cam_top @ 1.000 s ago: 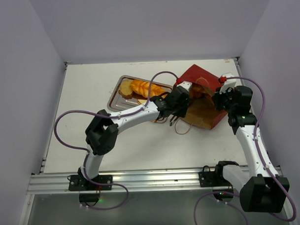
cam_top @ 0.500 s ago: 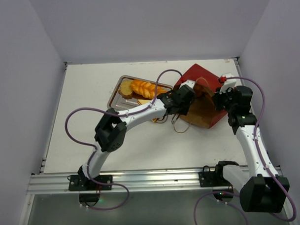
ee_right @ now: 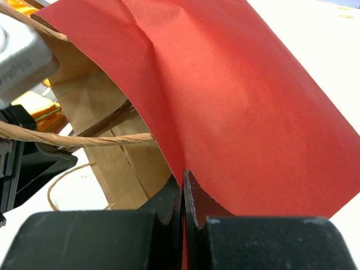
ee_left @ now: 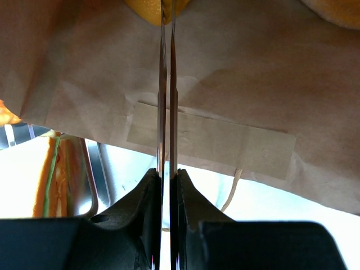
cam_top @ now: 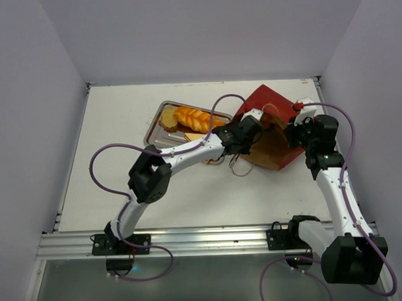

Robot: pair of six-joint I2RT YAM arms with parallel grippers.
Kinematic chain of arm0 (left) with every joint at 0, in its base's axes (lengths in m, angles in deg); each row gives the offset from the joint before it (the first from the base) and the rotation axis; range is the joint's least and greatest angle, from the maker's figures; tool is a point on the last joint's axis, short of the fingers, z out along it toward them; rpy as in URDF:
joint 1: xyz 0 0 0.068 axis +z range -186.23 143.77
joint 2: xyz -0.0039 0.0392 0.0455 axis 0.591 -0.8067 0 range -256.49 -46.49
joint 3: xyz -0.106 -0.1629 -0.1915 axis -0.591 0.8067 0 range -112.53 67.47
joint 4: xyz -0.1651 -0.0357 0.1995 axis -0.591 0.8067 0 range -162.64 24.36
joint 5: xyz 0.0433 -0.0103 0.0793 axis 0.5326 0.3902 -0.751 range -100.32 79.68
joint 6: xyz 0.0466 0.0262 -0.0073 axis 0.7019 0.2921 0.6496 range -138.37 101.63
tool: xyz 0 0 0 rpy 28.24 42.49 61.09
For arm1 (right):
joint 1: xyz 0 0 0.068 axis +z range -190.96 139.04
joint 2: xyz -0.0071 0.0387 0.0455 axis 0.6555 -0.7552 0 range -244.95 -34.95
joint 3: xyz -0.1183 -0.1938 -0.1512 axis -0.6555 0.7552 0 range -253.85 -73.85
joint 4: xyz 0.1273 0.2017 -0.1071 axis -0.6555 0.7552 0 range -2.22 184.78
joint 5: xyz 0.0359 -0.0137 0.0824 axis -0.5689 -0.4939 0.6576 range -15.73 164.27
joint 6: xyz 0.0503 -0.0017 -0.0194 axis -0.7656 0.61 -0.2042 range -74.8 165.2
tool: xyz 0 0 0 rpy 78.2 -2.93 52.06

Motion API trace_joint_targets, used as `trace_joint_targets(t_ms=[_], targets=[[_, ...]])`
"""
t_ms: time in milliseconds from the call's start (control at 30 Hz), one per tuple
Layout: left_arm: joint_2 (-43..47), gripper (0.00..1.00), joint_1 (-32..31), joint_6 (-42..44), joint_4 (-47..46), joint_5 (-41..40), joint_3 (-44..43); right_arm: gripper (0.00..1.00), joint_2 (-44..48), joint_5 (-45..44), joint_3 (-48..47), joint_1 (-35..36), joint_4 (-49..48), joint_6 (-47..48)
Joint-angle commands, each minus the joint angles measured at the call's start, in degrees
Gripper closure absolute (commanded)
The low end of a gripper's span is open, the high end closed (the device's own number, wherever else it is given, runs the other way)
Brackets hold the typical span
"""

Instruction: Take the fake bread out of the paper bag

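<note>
**Left wrist view, near to far.** The left gripper point(ee_left: 167, 14) reaches from the left into the mouth of the paper bag point(cam_top: 268, 98), which lies on its side. The fingers stand almost together with only a thin slit between them. Their tips meet a yellow piece of the fake bread point(ee_left: 147, 5) straight ahead, deeper in the bag. Whether that piece is pinched cannot be told.

**Right side.** The right gripper point(ee_right: 183, 175) is clamped on the bag's red wall.

**Beyond, to the left.** Other pieces lie in the metal tray point(cam_top: 151, 136).

**Judgement.** The left arm is nearer the bread, and the way out runs back along the finger axis, toward the mouth.
</note>
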Motion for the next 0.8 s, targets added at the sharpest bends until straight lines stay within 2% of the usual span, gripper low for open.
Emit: trace_joint_targets(t_ms=[0,400,767], targets=[[5.20,1.00,-0.40,1.67,-2.76,-2.37,2.44,1.00,1.64,1.44,-1.26,-0.32,-1.53,-0.25],[19.26,1.00,-2.16,-1.49,-6.28,5.98,18.69,1.00,1.65,1.44,-1.17,-0.32,-1.62,-0.17],[23.40,1.00,-2.25,-2.20,-6.02,6.07,19.06,1.00,1.65,1.44,-1.17,-0.32,-1.62,-0.25]])
